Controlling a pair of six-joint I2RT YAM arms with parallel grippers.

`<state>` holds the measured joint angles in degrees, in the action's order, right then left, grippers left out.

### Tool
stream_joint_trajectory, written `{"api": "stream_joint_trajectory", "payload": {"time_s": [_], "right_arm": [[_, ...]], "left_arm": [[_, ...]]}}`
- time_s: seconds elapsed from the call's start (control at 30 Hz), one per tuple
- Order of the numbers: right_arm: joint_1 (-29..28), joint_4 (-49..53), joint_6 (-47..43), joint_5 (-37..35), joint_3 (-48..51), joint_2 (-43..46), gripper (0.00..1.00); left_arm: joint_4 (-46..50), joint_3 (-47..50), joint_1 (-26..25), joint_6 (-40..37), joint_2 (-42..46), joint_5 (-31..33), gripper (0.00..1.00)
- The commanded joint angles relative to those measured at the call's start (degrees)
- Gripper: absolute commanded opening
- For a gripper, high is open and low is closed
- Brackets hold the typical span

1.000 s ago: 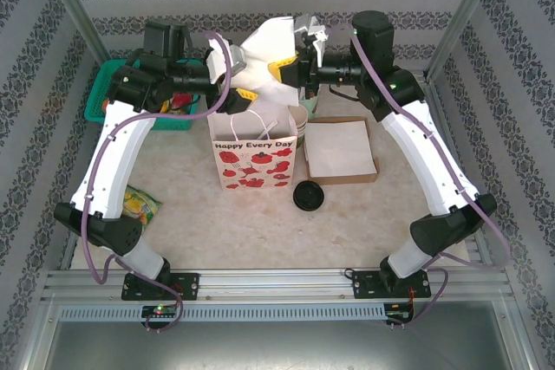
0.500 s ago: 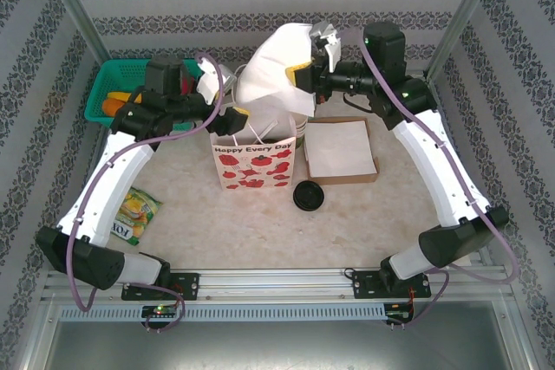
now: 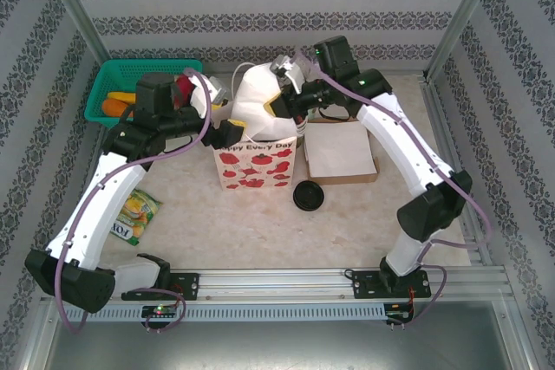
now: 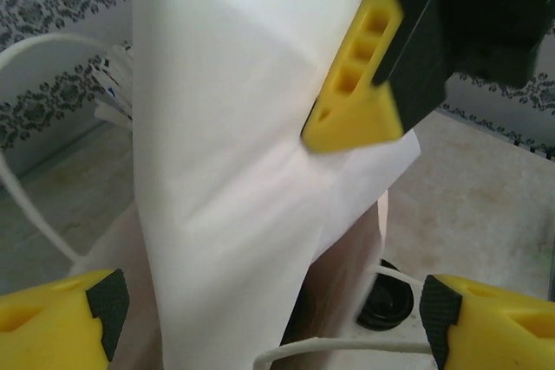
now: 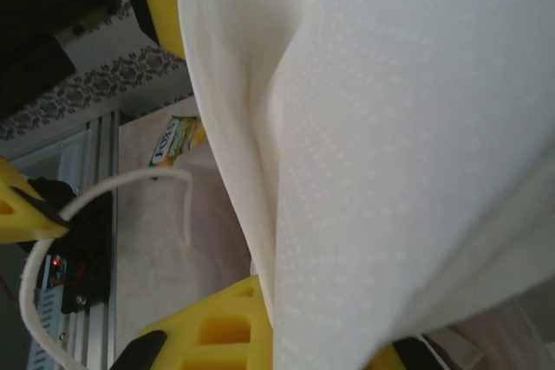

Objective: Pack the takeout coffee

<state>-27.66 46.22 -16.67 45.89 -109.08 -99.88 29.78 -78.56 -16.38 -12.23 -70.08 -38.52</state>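
The coffee's round black lid [image 3: 309,195] lies flat on the table, right of the red-and-white paper bag [image 3: 256,166]; it also peeps past the bag in the left wrist view as the lid [image 4: 386,301]. The cup is hidden behind the bag and the paper. My right gripper [image 3: 279,103] [image 5: 303,335] is shut on a large white napkin [image 3: 254,106] [image 5: 390,171] that hangs over the bag's open top. My left gripper [image 3: 227,134] [image 4: 273,318] stands open at the bag's left rim, its pads [image 4: 106,301] wide apart, the napkin [image 4: 225,171] hanging in front of it.
A brown tray with white paper on it [image 3: 340,149] sits right of the bag. A green basket [image 3: 113,84] stands at the back left, and a snack packet [image 3: 137,212] lies near the left arm. The bag's white cord handle [image 4: 347,348] loops below my left fingers.
My right gripper has swung left and down, lowering the napkin onto the bag's mouth. My left gripper dropped to the bag's left rim and opened wider.
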Motion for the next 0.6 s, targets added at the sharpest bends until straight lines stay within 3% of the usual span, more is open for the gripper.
{"api": "stream_joint_trajectory", "payload": {"time_s": [0.0, 0.27, 0.37, 0.43, 0.5, 0.57], "right_arm": [[-1.4, 6.4, -7.4, -0.8, -4.6, -2.2, 0.00], [-2.5, 11.5, -10.1, -1.0, -11.2, -7.8, 0.00], [-3.2, 14.4, -9.3, -2.5, -15.2, -10.5, 0.00], [-4.0, 15.3, -8.7, -4.1, -16.5, -11.8, 0.00], [-4.6, 15.3, -8.1, -5.6, -16.8, -12.6, 0.00], [-5.1, 15.3, -8.0, -6.9, -17.0, -13.3, 0.00]], "left_arm": [[-5.2, 1.6, 0.2, 4.4, 2.2, 4.1, 0.93], [-6.6, 5.1, 0.3, 12.4, 7.8, 18.8, 0.96], [-6.0, 6.0, 0.4, 21.5, 9.8, 34.6, 1.00], [0.6, 3.1, 0.4, 27.6, 9.1, 43.4, 1.00], [7.5, -0.1, 0.5, 30.9, 7.8, 45.9, 1.00], [10.0, -1.5, 0.4, 32.1, 6.6, 41.6, 0.97]]}}
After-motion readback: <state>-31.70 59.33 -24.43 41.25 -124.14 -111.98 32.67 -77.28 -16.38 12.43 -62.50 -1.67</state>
